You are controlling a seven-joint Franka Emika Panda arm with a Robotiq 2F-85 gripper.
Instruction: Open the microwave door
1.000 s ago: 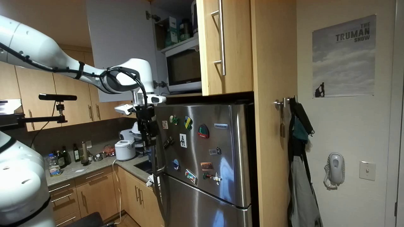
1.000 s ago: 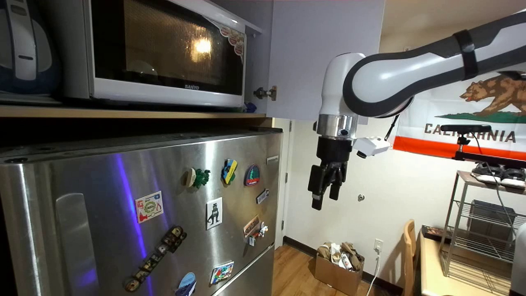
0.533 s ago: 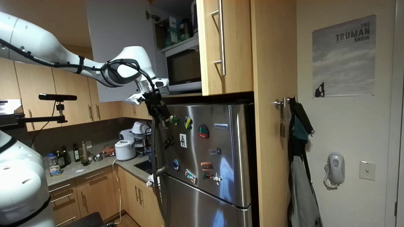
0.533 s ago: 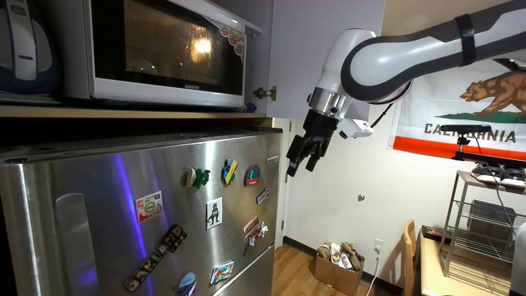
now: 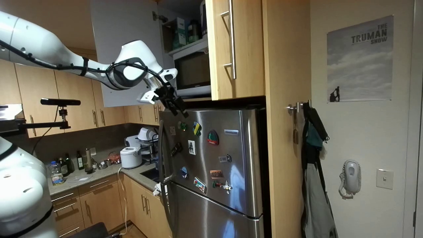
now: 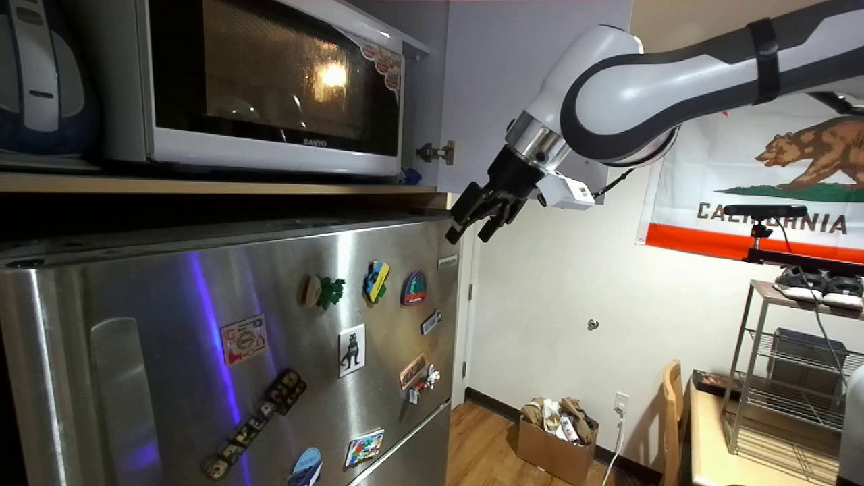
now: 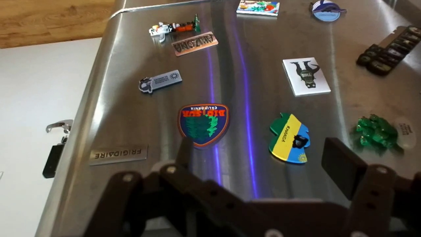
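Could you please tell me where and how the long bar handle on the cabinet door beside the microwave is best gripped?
Probably between its two visible mounts: the bar handle is slim, straight and nearly upright, standing off the cabinet door. I would bring the open gripper in from the wooden outer face, one finger either side of the bar.

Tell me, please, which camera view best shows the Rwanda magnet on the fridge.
The wrist view: the Rwanda magnet appears large, uncovered by the fingers, its name legible. Both exterior views show it whole but much smaller, its lettering too small to read.
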